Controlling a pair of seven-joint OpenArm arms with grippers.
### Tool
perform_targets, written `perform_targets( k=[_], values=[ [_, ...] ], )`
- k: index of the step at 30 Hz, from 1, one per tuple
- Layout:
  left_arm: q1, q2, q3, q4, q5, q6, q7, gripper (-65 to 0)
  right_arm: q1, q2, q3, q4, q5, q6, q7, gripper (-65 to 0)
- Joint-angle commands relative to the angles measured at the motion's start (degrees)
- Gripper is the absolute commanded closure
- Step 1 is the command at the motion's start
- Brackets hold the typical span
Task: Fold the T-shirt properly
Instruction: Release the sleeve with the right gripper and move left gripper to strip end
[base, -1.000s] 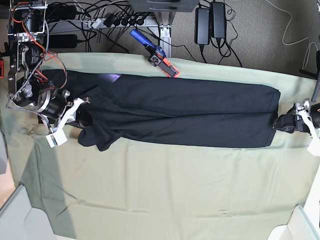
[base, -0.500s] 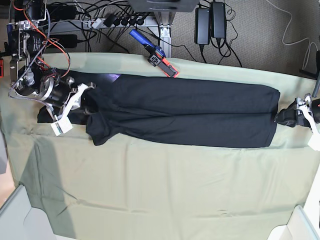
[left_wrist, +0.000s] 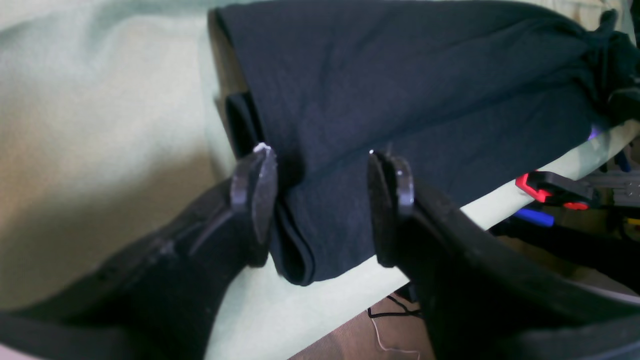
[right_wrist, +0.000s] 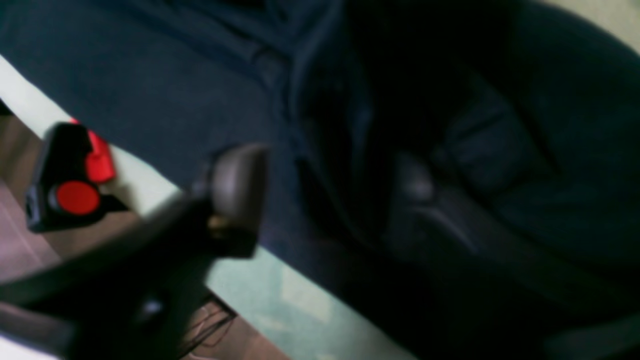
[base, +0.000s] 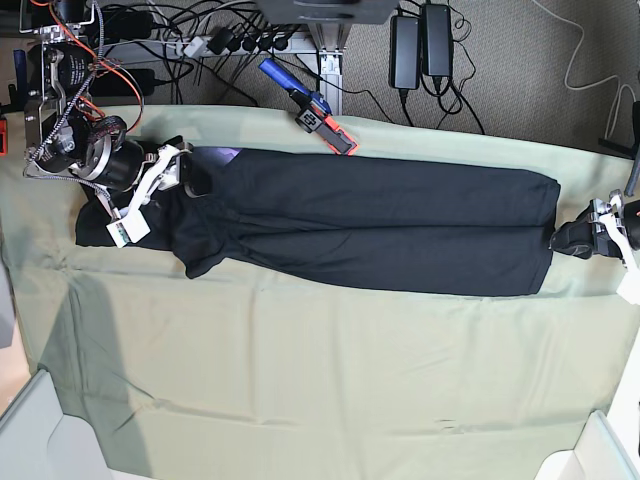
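Jaws of my right gripper (base: 185, 180) had just sprung wide, dropping the T-shirt (base: 380, 230) sleeve fold; left gripper (left_wrist: 320, 200) gaped at the hem.

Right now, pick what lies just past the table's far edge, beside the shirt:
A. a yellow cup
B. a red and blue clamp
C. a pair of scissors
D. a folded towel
B: the base view shows a red and blue clamp at the far edge, just beyond the long black shirt.
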Motion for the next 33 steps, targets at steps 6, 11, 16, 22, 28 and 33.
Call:
perform_targets(
  k=[6, 11, 16, 22, 28, 33],
  values=[
    [-0.94, -1.49, -0.61, 0.85, 0.31, -0.67, -1.09, -33.1, 0.48, 0.81, 3.65, 1.95, 0.07, 4.35, 1.99, -41.3],
    [-0.94, -2.34, -1.84, 0.87, 1.64, -0.67, -2.32, -33.1, 0.48, 0.81, 12.26, 7.04, 2.03, 4.35, 1.95, -41.3],
    [-0.94, -2.43, -4.85, 0.85, 1.05, -0.67, -2.32, -33.1, 0.5, 0.81, 15.72, 10.1, 3.08, 4.35, 1.97, -41.1],
    [-0.92, -2.4, -4.87, 0.85, 0.85, -0.67, -2.29, -33.1, 0.5, -2.14, 15.72, 10.08, 3.91, 4.37, 2.64, -41.1],
    [-0.92, -2.38, -4.87, 0.85, 0.83, -0.67, -2.32, -33.1, 3.52, -7.45, 15.72, 9.97, 3.3, 4.37, 4.22, -3.7],
    [-0.85, -2.4, -4.87, 0.85, 1.05, -0.67, -2.32, -33.1, 8.13, -10.54, 15.72, 7.85, -5.42, 4.35, 8.83, 0.0]
  ],
)
